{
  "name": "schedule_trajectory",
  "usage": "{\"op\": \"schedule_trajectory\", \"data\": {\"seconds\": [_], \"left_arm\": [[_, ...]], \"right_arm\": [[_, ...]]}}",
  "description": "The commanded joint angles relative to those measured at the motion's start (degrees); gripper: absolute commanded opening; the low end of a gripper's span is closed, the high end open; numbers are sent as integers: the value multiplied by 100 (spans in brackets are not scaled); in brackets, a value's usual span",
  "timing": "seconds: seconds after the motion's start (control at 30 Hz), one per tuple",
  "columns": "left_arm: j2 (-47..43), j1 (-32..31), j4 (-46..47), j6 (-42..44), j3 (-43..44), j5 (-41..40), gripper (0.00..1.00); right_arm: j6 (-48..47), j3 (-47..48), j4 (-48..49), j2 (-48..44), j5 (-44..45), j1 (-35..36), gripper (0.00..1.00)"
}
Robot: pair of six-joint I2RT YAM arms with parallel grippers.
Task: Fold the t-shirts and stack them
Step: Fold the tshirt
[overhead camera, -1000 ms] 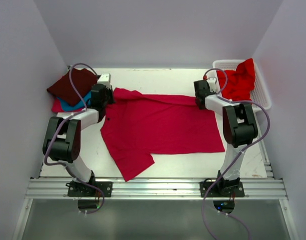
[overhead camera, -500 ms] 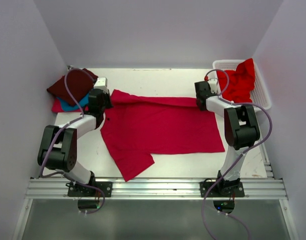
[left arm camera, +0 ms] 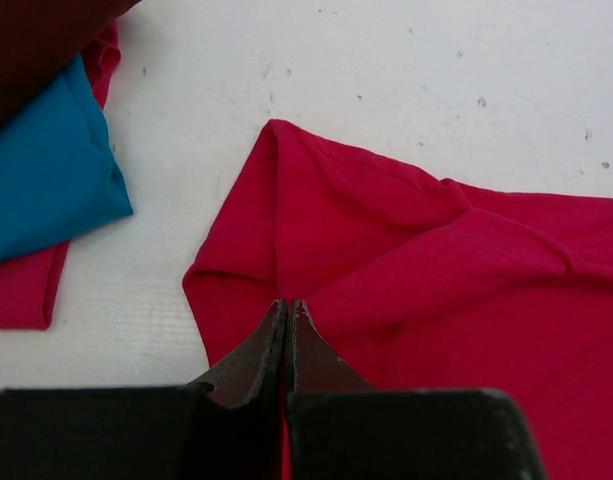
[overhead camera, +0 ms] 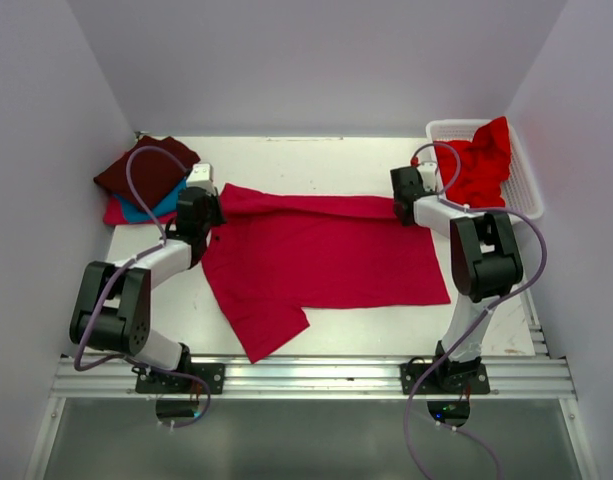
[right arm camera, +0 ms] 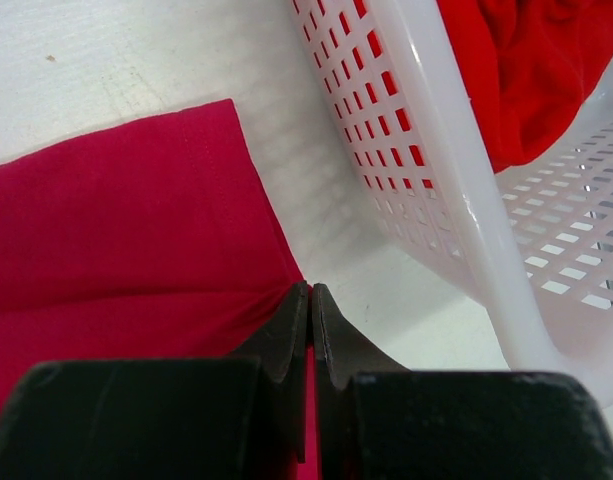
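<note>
A crimson-pink t-shirt [overhead camera: 321, 255] lies spread across the middle of the table, one sleeve pointing to the near edge. My left gripper [overhead camera: 214, 207] is shut on its far left corner; in the left wrist view the cloth [left arm camera: 406, 260] bunches around the closed jaws [left arm camera: 288, 305]. My right gripper [overhead camera: 401, 207] is shut on the far right corner [right arm camera: 136, 210], with red cloth showing between its jaws [right arm camera: 310, 290]. At the far left is a stack of t-shirts: dark maroon [overhead camera: 144, 168] on teal blue [overhead camera: 154, 208] on pink-red [overhead camera: 121, 213]. A bright red t-shirt [overhead camera: 481, 160] is crumpled in the basket.
The white lattice basket [overhead camera: 527, 190] stands at the back right corner, its wall [right arm camera: 456, 150] close beside my right gripper. The stack's teal layer [left arm camera: 41, 185] lies just left of my left gripper. White walls enclose the table on three sides.
The left arm has drawn back a little toward the near edge, its gripper staying on the shirt's corner. The shirt's far edge now runs straighter between the two grippers. The right gripper barely moved.
</note>
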Motion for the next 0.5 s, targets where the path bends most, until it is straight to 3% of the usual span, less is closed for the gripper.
{"op": "schedule_trajectory", "data": {"seconds": [0.0,0.47], "left_arm": [[-259,-39,202,-112,-46,-218,0],[-425,-100,114,-138,-204,-393,0]], "right_arm": [[198,-31,43,-350,182,-1,0],[250,-207,78,-464,155,7,0]]}}
